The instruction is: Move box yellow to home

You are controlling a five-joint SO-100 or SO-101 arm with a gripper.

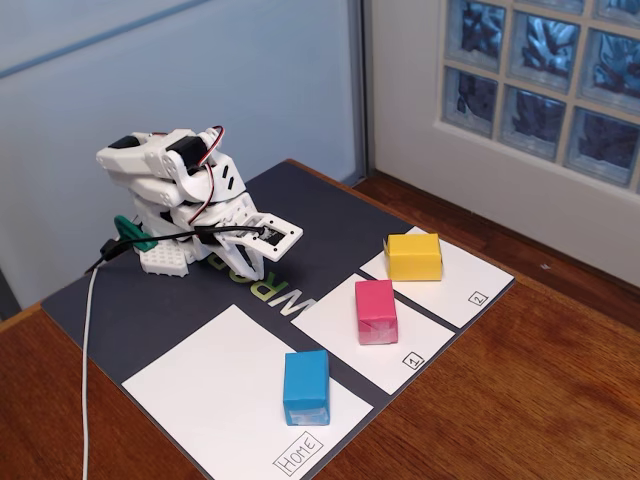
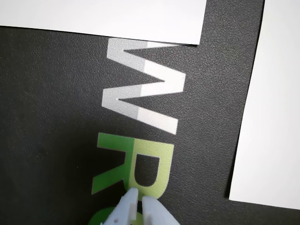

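In the fixed view the yellow box stands on the small white sheet labelled "2", at the right of the dark mat. Home, the big white sheet with the "Home" label, lies at the front left with a blue block on it by its right corner. The white arm sits folded at the back left, its gripper low over the mat's lettering, far from the yellow box. In the wrist view the gripper is shut with nothing between its fingers. No box shows in that view.
A pink block stands on the sheet labelled "1", between home and the yellow box. The dark mat lies on a wooden table. A white cable trails off the front left. Two white sheet edges show in the wrist view.
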